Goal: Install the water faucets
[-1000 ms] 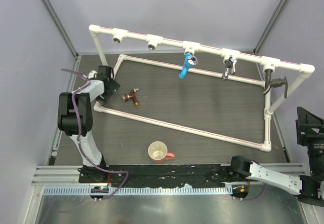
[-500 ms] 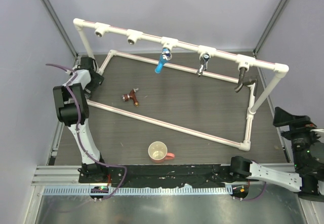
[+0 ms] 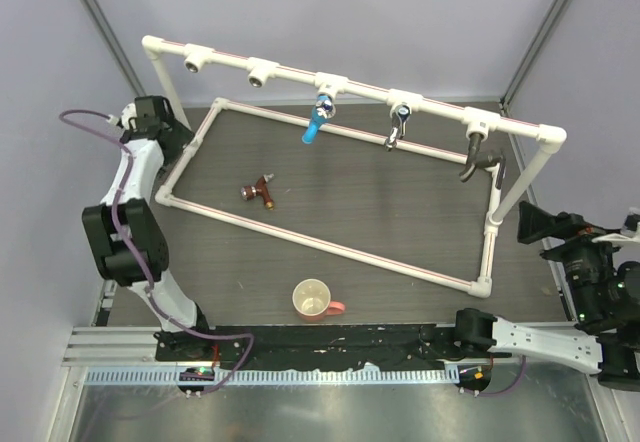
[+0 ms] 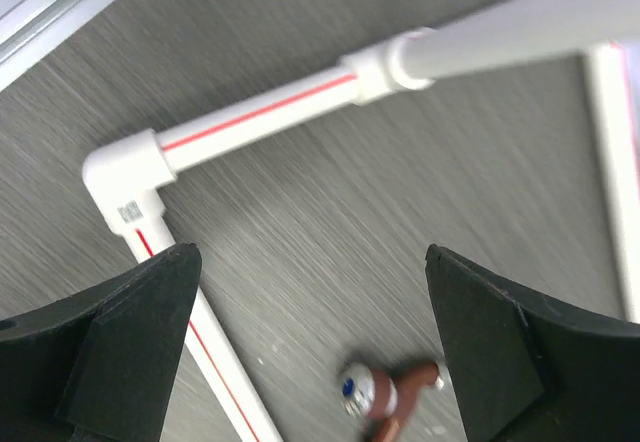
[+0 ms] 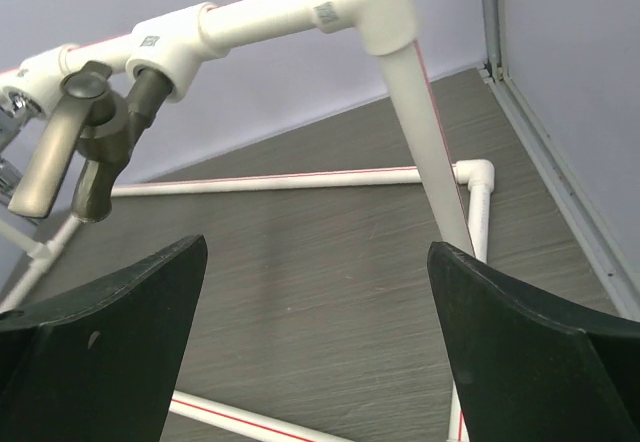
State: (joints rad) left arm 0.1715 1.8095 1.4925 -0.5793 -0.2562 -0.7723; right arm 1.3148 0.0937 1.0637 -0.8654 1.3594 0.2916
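The copper-coloured faucet (image 3: 260,191) is seen lying loose on the dark bench (image 3: 400,202), left of centre, inside the white pipe frame (image 3: 330,245). The blue faucet (image 3: 318,120), chrome faucet (image 3: 398,125) and dark faucet (image 3: 478,157) are fitted along the raised top bar. A cup (image 3: 313,300) is stood at lower centre. The left tool (image 4: 310,262), at upper left, and the right tool (image 5: 318,252), at the right edge, are spread wide with nothing held

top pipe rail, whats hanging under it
Under the top rail, three faucets hang from tees: blue faucet, chrome faucet, dark faucet. The leftmost socket and next socket are empty. The faucets' upper ends are hidden inside the tees.
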